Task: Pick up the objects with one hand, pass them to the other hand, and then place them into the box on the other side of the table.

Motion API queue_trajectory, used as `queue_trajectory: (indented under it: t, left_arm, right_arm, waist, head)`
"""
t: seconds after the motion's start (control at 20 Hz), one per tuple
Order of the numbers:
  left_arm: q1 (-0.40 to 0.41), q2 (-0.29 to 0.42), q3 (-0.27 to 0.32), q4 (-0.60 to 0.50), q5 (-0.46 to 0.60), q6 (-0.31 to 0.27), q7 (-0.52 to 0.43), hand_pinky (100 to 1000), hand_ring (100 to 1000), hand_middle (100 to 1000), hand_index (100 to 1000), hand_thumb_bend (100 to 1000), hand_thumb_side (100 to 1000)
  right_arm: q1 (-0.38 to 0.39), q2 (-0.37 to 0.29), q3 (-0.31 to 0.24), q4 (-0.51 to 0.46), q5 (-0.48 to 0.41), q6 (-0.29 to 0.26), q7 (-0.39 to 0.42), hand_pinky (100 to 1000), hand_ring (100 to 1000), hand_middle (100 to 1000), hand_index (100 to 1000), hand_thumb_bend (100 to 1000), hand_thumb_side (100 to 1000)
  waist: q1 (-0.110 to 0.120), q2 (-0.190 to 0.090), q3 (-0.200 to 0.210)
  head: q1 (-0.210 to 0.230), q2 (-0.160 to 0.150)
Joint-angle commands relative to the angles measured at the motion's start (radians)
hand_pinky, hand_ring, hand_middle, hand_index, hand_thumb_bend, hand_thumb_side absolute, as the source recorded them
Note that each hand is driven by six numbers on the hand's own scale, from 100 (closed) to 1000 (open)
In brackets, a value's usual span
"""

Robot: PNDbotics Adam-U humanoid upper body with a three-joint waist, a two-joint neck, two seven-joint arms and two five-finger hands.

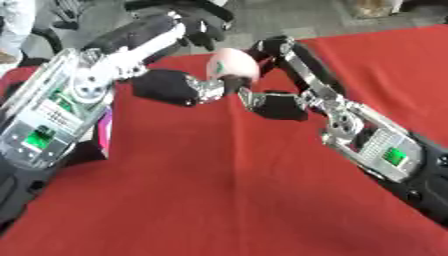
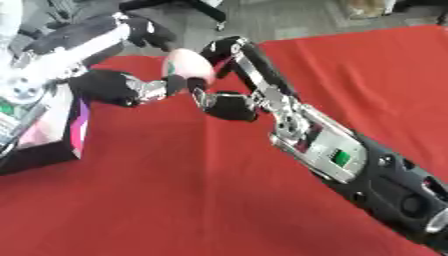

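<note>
Both hands, left hand [image 1: 171, 86] and right hand [image 1: 278, 104], clasp unlabelled pink ball [image 1: 233, 64].

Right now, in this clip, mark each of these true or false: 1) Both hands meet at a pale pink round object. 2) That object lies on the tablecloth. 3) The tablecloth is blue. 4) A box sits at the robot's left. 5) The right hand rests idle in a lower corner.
1) True: the left hand and right hand both touch the pale pink round object.
2) False: it is held above the red tablecloth.
3) False: it is red.
4) True: the box stands at the left edge.
5) False: it is raised at the object.
</note>
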Motion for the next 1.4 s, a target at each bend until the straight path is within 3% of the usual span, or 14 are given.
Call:
queue_trajectory:
  t: [0.05, 0.85, 1.4]
  left_arm:
    - [-0.015, 0.031, 0.016, -0.027, -0.013, 0.015, -0.029, 842, 820, 723, 867, 488, 720]
    - [-0.013, -0.008, 0.001, 0.04, -0.082, 0.002, -0.045, 847, 832, 743, 881, 496, 692]
    - [-0.013, -0.052, 0.01, 0.095, -0.089, 0.017, 0.03, 839, 825, 728, 877, 386, 645]
  right_arm:
    - [-0.01, -0.018, -0.007, -0.018, 0.008, -0.002, -0.004, 600, 683, 479, 571, 100, 100]
    - [-0.011, -0.016, -0.005, -0.018, 0.019, -0.019, -0.011, 591, 680, 479, 570, 100, 100]
    - [-0.013, -0.012, 0.0, -0.018, 0.018, -0.022, -0.009, 585, 678, 478, 568, 100, 100]
  waist:
    - [0.012, 0.002, 0.001]
    - [0.008, 0.004, -0.003]
    - [0.008, 0.009, -0.006]
  head:
    - [0.0, -0.002]
    - [0.003, -0.002]
    - [0.005, -0.002]
